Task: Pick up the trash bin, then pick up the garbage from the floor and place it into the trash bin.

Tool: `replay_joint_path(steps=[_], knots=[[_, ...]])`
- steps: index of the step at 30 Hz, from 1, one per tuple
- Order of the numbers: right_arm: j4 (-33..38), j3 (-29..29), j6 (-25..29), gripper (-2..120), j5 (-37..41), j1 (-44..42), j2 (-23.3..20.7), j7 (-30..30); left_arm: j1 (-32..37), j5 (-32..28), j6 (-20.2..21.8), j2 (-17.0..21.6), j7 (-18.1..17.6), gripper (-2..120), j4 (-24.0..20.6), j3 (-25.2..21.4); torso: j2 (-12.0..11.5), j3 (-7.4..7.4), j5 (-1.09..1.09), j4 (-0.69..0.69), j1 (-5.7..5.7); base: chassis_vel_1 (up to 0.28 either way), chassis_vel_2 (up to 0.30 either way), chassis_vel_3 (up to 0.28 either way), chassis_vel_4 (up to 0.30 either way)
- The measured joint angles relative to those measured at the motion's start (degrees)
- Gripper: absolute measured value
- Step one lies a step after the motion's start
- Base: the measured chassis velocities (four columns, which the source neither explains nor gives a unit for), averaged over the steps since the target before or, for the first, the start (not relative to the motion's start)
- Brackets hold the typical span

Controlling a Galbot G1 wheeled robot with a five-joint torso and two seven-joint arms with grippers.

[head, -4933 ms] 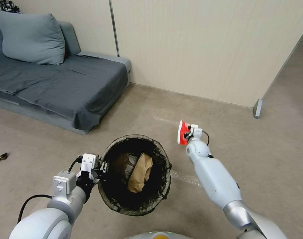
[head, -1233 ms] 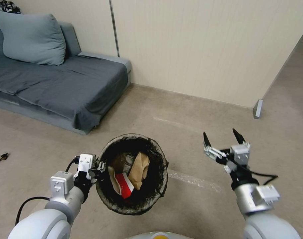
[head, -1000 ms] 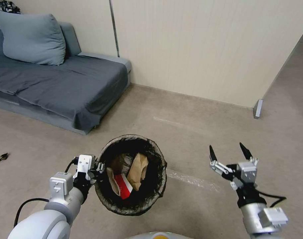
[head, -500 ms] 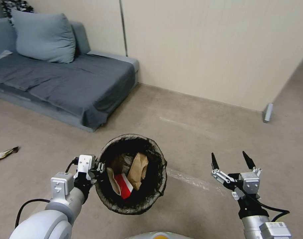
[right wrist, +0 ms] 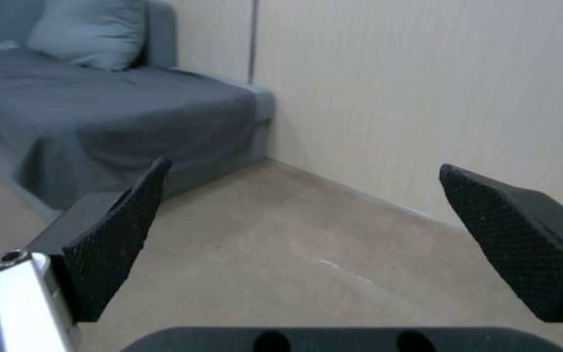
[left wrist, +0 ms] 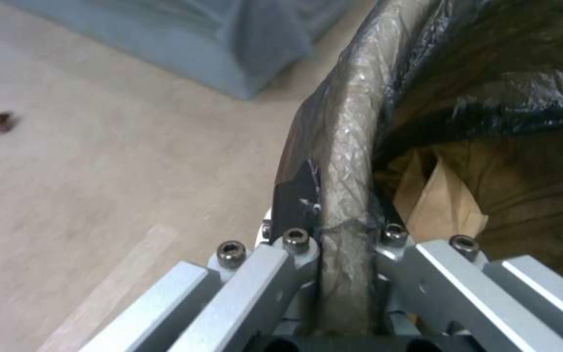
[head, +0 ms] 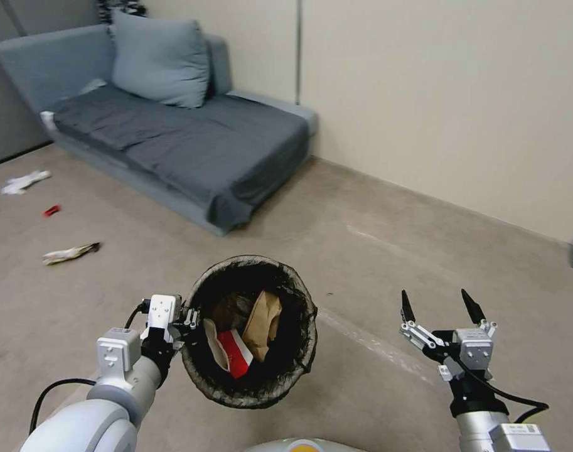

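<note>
Trash bin (head: pixel 251 389), lined with a dark bag, hangs above the beige floor (head: pixel 374 251) at 6 o'clock in the head view, its rim pinched tight by the left gripper (head: pixel 192 319); a red-and-white carton (head: pixel 233 351) and a brown paper bag (head: pixel 262 320) lie inside. The right gripper (head: pixel 440 307) hovers at 4 o'clock, spread wide and empty. A grey sofa (head: pixel 192 138) stands at 11 o'clock against a cream wall (head: pixel 455 94), with a wrapper (head: pixel 69 252), a small red scrap (head: pixel 51 210) and a white tissue (head: pixel 24 182) lying at 9 to 10 o'clock.

Even, soft indoor light, no hard glare. Head view smears toward nine o'clock, where floor litter (head: pixel 71 252) blurs; straight lines bow at the edges. Deep shadow inside the trash bin (head: pixel 299 351). On the left wrist view, its bag rim (left wrist: pixel 347 146) catches a dull sheen.
</note>
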Motion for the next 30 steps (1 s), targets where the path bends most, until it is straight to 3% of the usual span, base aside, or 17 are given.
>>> replay_joint_path(steps=[30], knots=[[-0.81,-1.48,-1.32,100,-0.25,1.37,1.01,1.02,0.26,-0.1,-0.19,-0.1,0.04,1,0.0,-0.19,0.0,0.0,0.0,0.0,0.0,0.128,0.13,0.122,0.122]])
